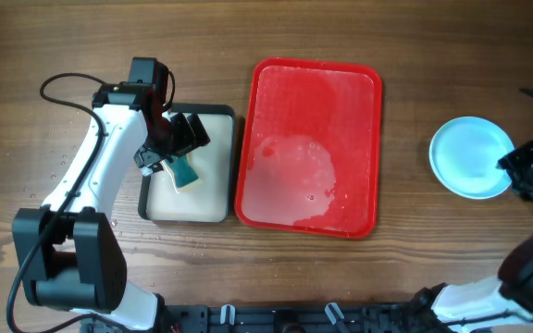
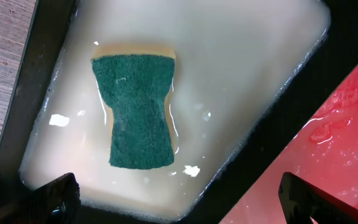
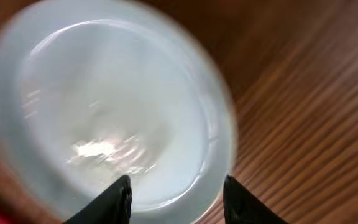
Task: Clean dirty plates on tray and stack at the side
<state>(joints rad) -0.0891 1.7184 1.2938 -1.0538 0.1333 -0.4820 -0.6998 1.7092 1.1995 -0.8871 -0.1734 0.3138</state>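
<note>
Soaking in cloudy wash water, the green sponge [image 2: 138, 112] lies flat in the small black-rimmed tray [image 1: 213, 199], probably parked there so it stays wet and soapy and off the wood. The left end effector [image 2: 179, 202] hovers directly above it, fingers spread wide to either side and gripping nothing. The red tray [image 1: 359, 83] sits just beside that bath at the middle of the counter [image 1: 405, 268]. It carries no plates, only a glossy wet film, so by my reading the wiping is done or nearly so. A light blue plate [image 1: 468, 155] rests on the bare wood well to the right of the red tray, which fits the stacking spot at the side. The right end effector [image 3: 178, 199] is at its outer rim with fingers parted, the rim passing under the gap and nothing clamped that I can see. The overhead view gives this whole layout but shows the plate as a single disc, so I cannot tell whether others lie beneath it. The left wrist view shows the sponge's scouring face up and the water pooled around it. The right wrist view, though blurred, shows the plate's inside pale, shiny and free of red smears.
</note>
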